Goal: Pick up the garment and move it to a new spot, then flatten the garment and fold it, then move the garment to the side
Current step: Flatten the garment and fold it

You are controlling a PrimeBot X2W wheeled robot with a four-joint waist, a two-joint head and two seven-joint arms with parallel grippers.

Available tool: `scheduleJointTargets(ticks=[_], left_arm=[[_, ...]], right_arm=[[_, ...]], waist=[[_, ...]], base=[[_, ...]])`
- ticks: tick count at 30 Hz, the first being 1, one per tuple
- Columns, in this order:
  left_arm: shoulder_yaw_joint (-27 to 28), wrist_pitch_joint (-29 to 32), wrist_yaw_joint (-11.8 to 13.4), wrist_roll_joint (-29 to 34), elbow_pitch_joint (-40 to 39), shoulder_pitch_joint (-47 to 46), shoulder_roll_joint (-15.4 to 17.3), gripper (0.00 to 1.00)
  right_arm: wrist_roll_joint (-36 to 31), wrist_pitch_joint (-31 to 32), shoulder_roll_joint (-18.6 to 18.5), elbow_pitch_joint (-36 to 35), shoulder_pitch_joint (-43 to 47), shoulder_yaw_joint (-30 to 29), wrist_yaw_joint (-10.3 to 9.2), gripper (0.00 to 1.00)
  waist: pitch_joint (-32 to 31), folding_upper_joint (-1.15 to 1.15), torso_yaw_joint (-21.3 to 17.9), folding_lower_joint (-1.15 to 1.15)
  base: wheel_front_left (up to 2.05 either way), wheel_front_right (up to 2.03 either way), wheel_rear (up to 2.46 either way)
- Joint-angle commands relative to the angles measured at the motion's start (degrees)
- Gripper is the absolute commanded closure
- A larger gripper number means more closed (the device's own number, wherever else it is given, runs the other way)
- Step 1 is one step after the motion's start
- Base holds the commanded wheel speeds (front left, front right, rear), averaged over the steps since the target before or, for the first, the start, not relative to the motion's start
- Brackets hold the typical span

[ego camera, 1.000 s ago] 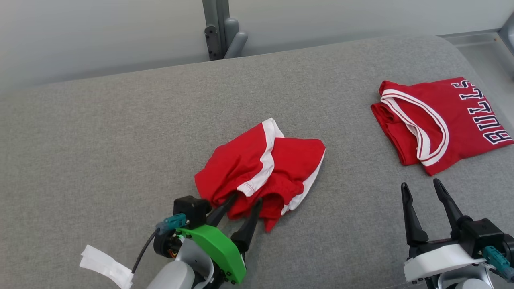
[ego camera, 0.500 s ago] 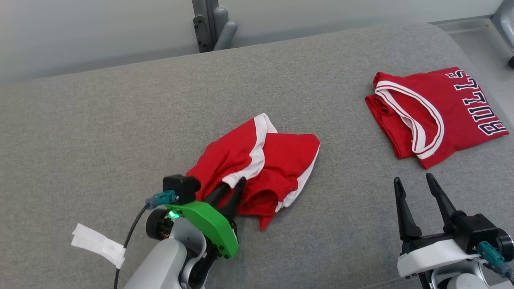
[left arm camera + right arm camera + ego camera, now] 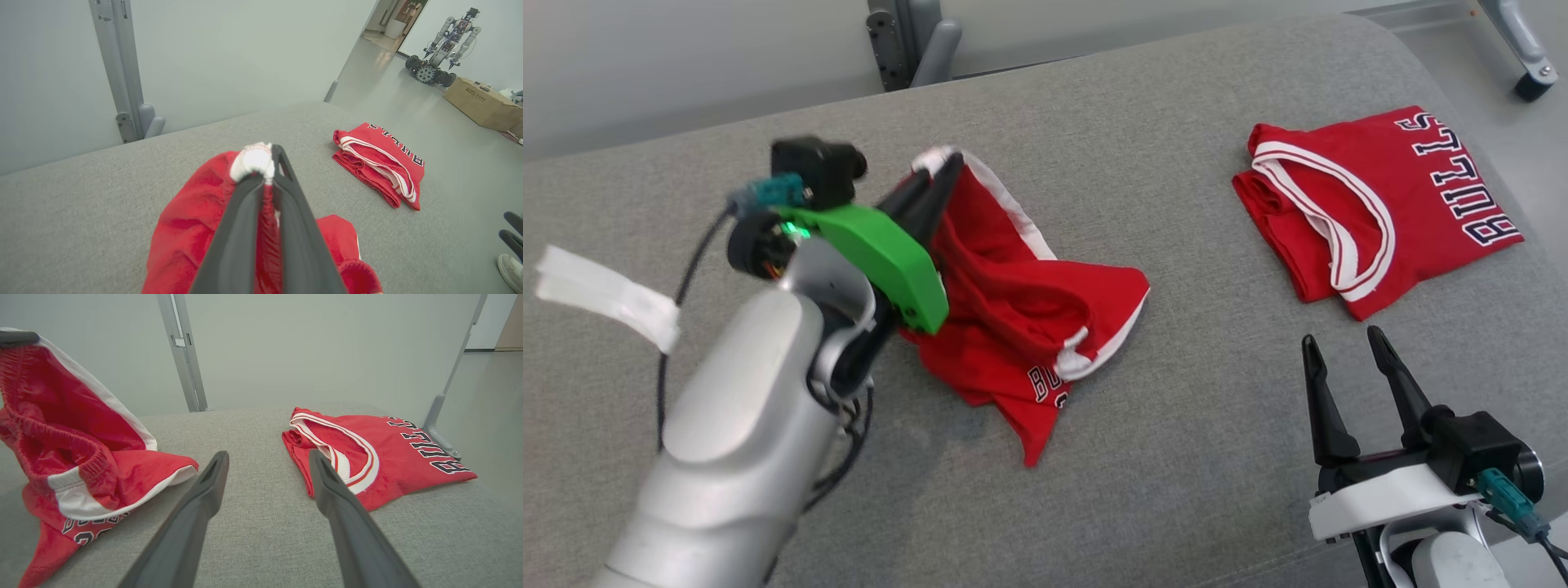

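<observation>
My left gripper [image 3: 268,165] pinched onto the red shorts [image 3: 192,220] at their white trim, cloth hanging to the grey cushion [image 3: 81,204], folded jersey [image 3: 380,163] far right, cardboard box [image 3: 482,106] beyond.

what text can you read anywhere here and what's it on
"BULLS": on the folded red jersey, dark letters edged in white.
"BU": on the red shorts, the rest of the word lost in a fold; the digits below it are cut off and unreadable.
Cardboard box: dark print, too small to read.
</observation>
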Motion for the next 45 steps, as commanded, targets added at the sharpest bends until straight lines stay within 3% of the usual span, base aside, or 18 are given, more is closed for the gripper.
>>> scheduleJointTargets(ticks=[1,9,14,18,21,29,31,33,37,45], left_arm=[[0.31,0.34,-0.19,0.76,-0.54,-3.34,1.22,1.00],[1.02,0.91,-0.48,0.61,-4.41,-15.39,0.90,1.00],[-1.43,-0.48,-0.69,0.03,-10.46,-14.95,-0.19,1.00],[-4.02,-1.45,-0.67,-0.83,-16.63,-12.56,1.57,1.00],[-3.69,-2.06,-0.33,-1.91,-21.55,-8.55,3.88,1.00],[0.42,-5.25,7.43,-3.91,-31.36,15.08,12.18,1.00],[0.34,-6.98,7.97,-4.64,-31.98,22.23,13.71,1.00],[-0.02,-8.11,7.72,-5.06,-31.91,25.84,14.30,1.00],[-1.52,-14.39,4.04,-6.54,-26.79,37.86,16.31,1.00],[-1.27,-21.58,0.64,-8.39,-16.03,37.96,13.19,1.00]], right_arm=[[0.32,-0.14,-0.11,0.02,-0.95,0.04,-0.09,0.00],[2.48,-0.14,0.11,0.47,-0.93,-0.30,-0.09,0.00],[3.15,-0.14,0.12,0.42,-0.16,-1.06,-0.09,0.00],[2.55,-0.14,0.12,0.56,-0.41,-1.27,-0.09,0.00],[2.25,-0.14,0.12,0.43,-0.47,-1.46,-0.09,0.00],[1.66,-0.14,0.10,0.94,1.72,-1.67,-0.09,0.00],[1.43,-0.14,0.10,0.98,1.92,-1.75,-0.09,0.00],[1.29,-0.14,0.10,0.99,2.04,-1.77,-0.09,0.00],[-0.12,-0.14,0.01,0.75,2.63,-2.52,-0.09,0.00],[-0.79,-0.14,-1.39,0.72,2.09,-2.15,-0.09,0.00]], waist=[[0.88,0.63,-1.24,0.00],[1.39,0.63,-3.51,0.00],[0.87,0.63,-3.55,0.00],[0.43,0.63,-2.82,0.00],[-0.09,0.63,-2.14,0.00],[-1.25,0.63,0.79,0.00],[-1.26,0.63,1.57,0.00],[-1.22,0.63,1.99,0.00],[-1.03,0.63,5.07,0.00],[-1.34,0.63,9.92,0.00]], base=[[0.00,0.00,0.00],[0.00,0.00,0.00],[0.00,0.00,0.00],[0.00,0.00,0.00],[0.00,0.00,0.00],[0.00,0.00,0.00],[0.00,0.00,0.00],[0.00,0.00,0.00],[0.00,0.00,0.00],[0.00,0.00,0.00]])
